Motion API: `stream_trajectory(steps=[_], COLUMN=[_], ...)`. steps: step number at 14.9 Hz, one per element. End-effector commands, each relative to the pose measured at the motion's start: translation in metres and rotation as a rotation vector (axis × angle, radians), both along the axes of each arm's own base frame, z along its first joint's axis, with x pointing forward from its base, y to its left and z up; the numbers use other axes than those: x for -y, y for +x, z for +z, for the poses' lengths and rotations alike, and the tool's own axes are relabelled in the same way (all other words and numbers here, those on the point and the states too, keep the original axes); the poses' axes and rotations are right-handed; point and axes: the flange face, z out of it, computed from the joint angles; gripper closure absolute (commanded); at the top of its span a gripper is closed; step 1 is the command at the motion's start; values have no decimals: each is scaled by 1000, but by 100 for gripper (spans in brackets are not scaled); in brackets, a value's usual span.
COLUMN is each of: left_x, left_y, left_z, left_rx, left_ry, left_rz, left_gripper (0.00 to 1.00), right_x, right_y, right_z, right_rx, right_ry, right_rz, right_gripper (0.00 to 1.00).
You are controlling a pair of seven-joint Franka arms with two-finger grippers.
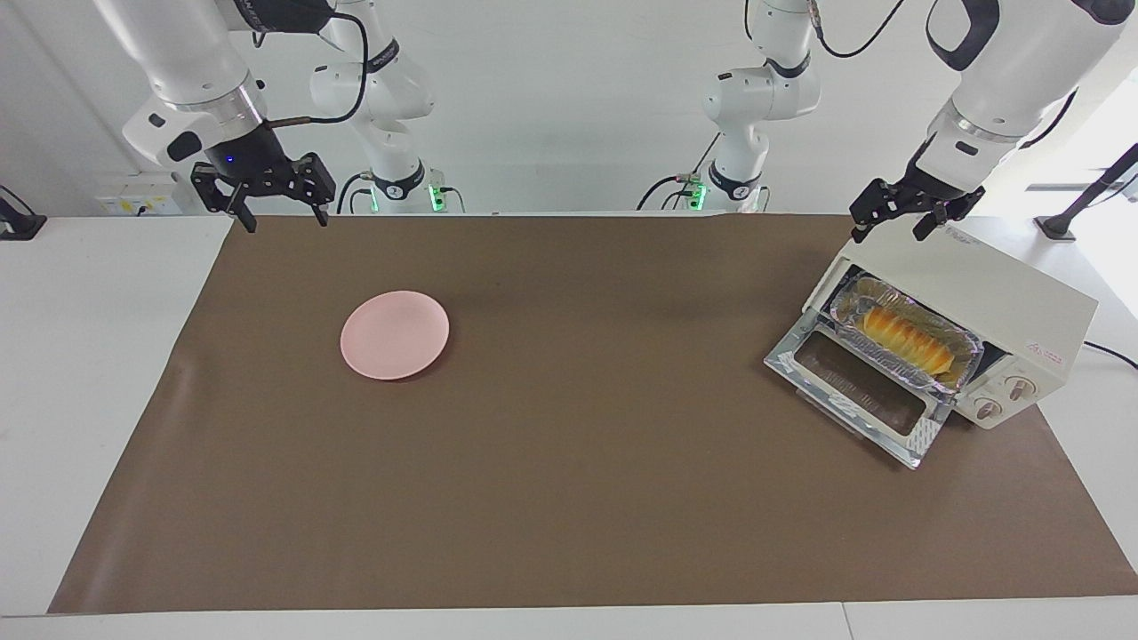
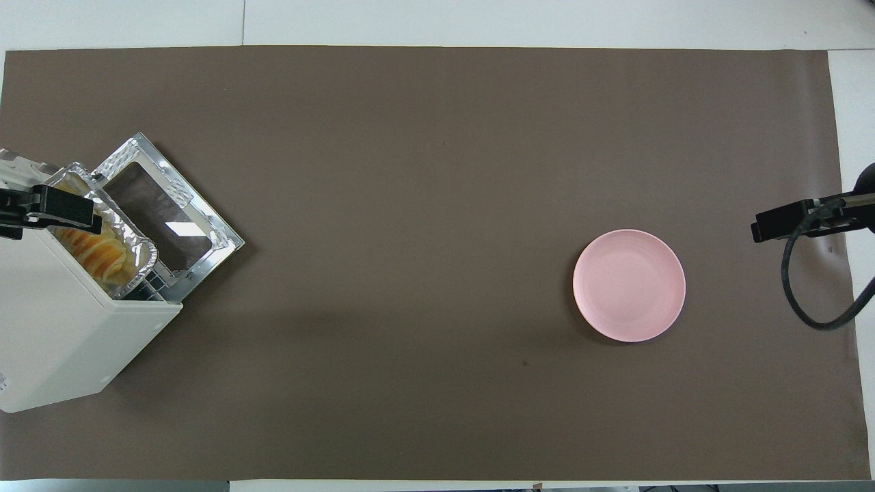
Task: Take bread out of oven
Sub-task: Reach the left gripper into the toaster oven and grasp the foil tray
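The cream-white oven (image 1: 1005, 307) (image 2: 61, 342) stands at the left arm's end of the table. Its glass door (image 1: 858, 391) (image 2: 164, 212) is dropped open. Inside, the golden ridged bread (image 1: 907, 342) (image 2: 102, 254) lies in a crinkled foil tray (image 1: 967, 345) (image 2: 140, 249) that pokes out of the opening on the wire rack. My left gripper (image 1: 889, 233) (image 2: 61, 205) hangs open just above the oven's top and touches nothing. Over the mat's edge at the right arm's end, my right gripper (image 1: 286, 222) (image 2: 786, 222) hangs open and holds nothing.
A round pink plate (image 1: 395, 334) (image 2: 629, 285) lies on the brown mat (image 1: 569, 498) toward the right arm's end. The oven's two knobs (image 1: 1005, 397) sit beside the open door. A power cord (image 1: 1111, 353) trails off the oven.
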Motion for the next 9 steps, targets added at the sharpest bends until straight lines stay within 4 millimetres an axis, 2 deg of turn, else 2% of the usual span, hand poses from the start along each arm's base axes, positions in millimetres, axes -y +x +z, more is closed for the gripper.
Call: stream_trajectory(steps=[1,4,6,9], left_x=[1,-3,-5,-17], left_y=[0,9,38,78], left_z=[3,-3,-34,-81], left_rx=[23,35,-4,34], left_ry=[-17,-23,-31,29], left_rz=[-12,11,106,379], left_gripper=[0,0,0,0], right_x=[2,2,2,2], right_y=[-5,-5,-5,-5], right_z=[1,1,1,1], right_rx=[-1,0,-1,-1], right_ry=[9,9,9,9], right_rz=[-6,-6,-6,-6], right_gripper=[0,0,0,0])
